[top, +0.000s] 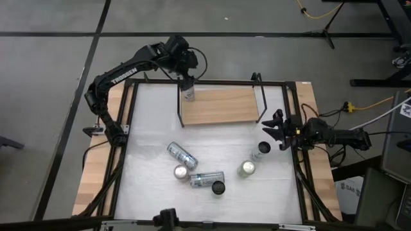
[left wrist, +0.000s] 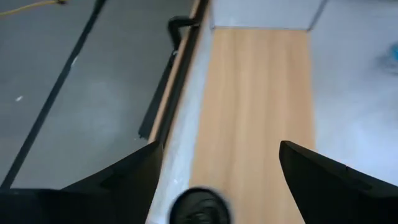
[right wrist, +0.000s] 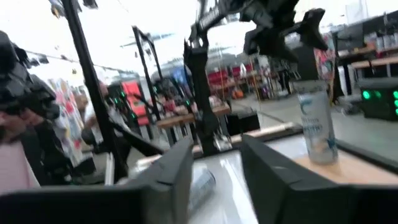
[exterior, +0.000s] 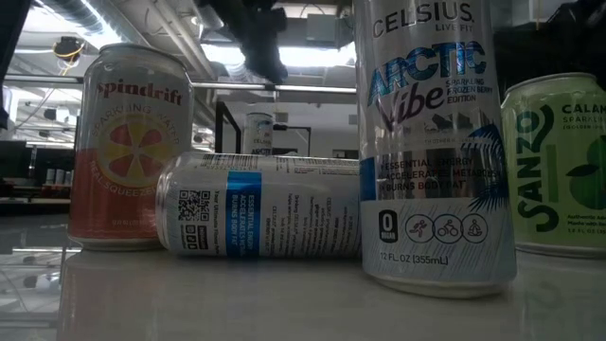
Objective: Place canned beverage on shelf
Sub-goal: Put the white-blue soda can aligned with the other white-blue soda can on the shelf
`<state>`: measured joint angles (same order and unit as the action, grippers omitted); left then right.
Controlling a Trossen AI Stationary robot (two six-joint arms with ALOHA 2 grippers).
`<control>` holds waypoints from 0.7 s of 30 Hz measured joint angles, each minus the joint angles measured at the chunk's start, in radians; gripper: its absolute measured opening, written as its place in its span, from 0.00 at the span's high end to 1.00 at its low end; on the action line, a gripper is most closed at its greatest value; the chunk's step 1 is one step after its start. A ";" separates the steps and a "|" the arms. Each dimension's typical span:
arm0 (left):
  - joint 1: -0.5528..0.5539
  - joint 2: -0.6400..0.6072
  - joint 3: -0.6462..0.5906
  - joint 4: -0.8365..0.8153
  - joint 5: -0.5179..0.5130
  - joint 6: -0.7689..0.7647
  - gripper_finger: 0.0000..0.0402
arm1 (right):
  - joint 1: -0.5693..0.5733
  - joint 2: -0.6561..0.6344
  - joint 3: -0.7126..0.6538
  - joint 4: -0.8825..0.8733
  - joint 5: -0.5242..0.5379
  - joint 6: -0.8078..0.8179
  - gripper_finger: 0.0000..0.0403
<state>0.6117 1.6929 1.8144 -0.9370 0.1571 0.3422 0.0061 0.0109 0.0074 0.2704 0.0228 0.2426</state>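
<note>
The left gripper (top: pixel 187 82) hangs directly above a slim can (top: pixel 189 94) that stands upright on the shelf (top: pixel 221 106), at the end of the board nearest that arm and close beside the black wire upright (top: pixel 180 102). In the left wrist view its fingers (left wrist: pixel 130 177) are spread wide with the can's dark top (left wrist: pixel 200 206) showing just below and between them, so the can looks released and standing on its own, though from above I cannot quite tell whether a fingertip touches its rim. Placing it at the very end of the board makes sense: the rest of the light wood beyond the gripper is left free for more cans. The right wrist view shows the same can (right wrist: pixel 317 124) upright on the board with the left gripper (right wrist: pixel 283 25) just over it. The right gripper (top: pixel 277 131) is well above the tabletop (top: pixel 154 135), off the shelf's far end, fingers parted; two upright cans stand below and in front of it, one a little farther than the other, probably so it can take one next. Well away from both grippers, towards the tabletop's front edge, more cans remain: two lying on their sides (top: pixel 182 154) (top: pixel 207 179) and two upright (top: pixel 181 172) (top: pixel 218 187). My judgement is that one placement is just finishing and most of the work remains.
</note>
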 joint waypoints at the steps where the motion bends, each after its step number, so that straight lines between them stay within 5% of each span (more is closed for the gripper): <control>1: -0.007 -0.010 0.003 -0.016 0.010 0.000 0.22 | 0.000 0.000 0.000 0.021 -0.007 0.001 0.61; 10: -0.078 -0.147 -0.053 -0.086 0.096 -0.024 0.22 | 0.000 0.008 0.120 0.037 -0.060 0.000 0.41; 21: -0.183 -0.461 -0.474 0.164 0.008 -0.171 0.22 | 0.000 0.245 0.518 -0.345 -0.086 -0.004 0.40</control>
<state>0.4288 1.2320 1.3399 -0.7725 0.1652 0.1708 0.0062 0.2561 0.5250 -0.0744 -0.0629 0.2382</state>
